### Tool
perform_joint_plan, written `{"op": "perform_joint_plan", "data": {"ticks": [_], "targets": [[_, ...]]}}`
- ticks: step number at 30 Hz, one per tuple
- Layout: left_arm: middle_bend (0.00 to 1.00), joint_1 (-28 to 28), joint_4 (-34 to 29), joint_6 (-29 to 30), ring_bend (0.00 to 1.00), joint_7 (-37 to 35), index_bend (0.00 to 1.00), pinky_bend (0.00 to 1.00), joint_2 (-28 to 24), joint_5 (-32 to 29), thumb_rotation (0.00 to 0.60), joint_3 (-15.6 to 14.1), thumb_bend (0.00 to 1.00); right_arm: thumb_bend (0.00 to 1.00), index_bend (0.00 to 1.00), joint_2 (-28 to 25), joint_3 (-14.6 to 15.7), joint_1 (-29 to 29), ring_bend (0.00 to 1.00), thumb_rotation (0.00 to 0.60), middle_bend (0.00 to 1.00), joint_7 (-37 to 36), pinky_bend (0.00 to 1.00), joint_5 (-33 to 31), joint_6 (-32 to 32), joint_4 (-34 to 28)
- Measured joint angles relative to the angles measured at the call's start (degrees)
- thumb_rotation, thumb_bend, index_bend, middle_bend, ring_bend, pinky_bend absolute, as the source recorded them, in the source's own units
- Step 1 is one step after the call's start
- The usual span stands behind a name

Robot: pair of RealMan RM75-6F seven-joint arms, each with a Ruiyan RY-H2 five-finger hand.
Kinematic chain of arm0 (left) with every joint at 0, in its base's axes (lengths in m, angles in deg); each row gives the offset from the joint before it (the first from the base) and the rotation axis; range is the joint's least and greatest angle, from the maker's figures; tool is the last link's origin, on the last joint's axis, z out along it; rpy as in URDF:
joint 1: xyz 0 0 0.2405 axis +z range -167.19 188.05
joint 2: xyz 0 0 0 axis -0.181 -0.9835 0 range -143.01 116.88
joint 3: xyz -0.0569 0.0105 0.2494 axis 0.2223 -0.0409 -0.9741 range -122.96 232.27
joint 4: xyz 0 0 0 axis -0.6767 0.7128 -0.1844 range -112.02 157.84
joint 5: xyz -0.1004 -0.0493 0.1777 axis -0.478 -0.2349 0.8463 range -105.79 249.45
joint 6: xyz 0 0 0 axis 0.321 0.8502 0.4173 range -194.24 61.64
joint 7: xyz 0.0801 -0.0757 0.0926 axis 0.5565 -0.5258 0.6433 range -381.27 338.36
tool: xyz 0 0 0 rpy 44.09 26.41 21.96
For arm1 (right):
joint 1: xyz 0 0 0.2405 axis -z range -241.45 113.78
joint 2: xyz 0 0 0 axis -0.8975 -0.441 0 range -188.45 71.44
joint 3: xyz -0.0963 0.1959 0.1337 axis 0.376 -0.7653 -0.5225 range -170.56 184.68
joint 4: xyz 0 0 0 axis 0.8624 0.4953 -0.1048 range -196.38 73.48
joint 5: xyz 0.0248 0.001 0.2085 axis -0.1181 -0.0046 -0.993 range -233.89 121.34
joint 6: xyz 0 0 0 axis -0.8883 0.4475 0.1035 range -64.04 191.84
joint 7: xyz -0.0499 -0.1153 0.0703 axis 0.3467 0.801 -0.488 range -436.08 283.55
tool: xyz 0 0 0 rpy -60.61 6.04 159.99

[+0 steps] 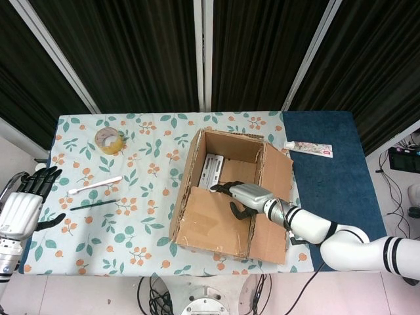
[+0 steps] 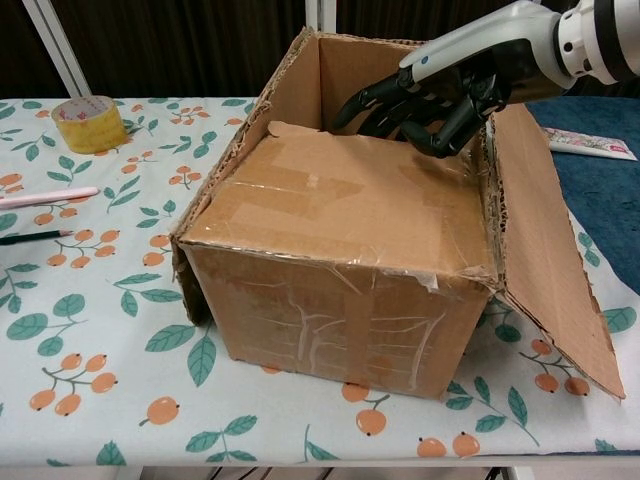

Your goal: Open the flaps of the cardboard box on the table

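One flap left to lift on the cardboard box (image 2: 340, 260).

The box sits mid-table on the floral cloth (image 1: 131, 157). Its right flap (image 2: 545, 250) already hangs outward and the far and left flaps hang down, but the near taped flap (image 2: 340, 205) lies flat over the opening. My right hand (image 2: 430, 100) reaches in at that flap's far edge, fingers loosely curled and apart, holding nothing I can see. My left hand (image 1: 23, 203) hovers open, well apart, at the table's left edge.
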Motion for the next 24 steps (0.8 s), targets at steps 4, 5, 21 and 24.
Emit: {"op": "perform_joint_plan", "data": {"ticks": [4, 5, 21, 24], "targets": [[0.07, 0.3, 0.3, -0.2, 0.06, -0.4, 0.05, 0.18, -0.1, 0.1, 0.600, 0.2, 0.16, 0.79, 0.00, -0.1, -0.7, 0.6, 0.00, 0.600, 0.16, -1.2, 0.00, 0.6, -0.3, -0.6], [0.07, 0.3, 0.3, -0.3, 0.06, -0.4, 0.05, 0.18, -0.1, 0.1, 0.600, 0.2, 0.16, 0.80, 0.00, -0.3, -1.1, 1.0, 0.00, 0.600, 0.17, -1.8, 0.00, 0.9, -0.6, -0.9], [0.07, -0.6, -0.5, -2.9, 0.06, 1.0, 0.05, 0.18, 1.0, 0.4, 0.600, 1.2, 0.16, 0.85, 0.00, -6.5, -8.9, 12.8, 0.00, 0.600, 0.26, -14.2, 0.00, 16.0, -5.6, -7.6], [0.07, -0.7, -1.0, -3.2, 0.06, 1.9, 0.05, 0.18, 1.1, 0.4, 0.600, 1.4, 0.15, 0.85, 0.00, -8.5, -10.3, 15.6, 0.00, 0.600, 0.26, -18.4, 0.00, 21.3, -7.0, -9.5]]}}
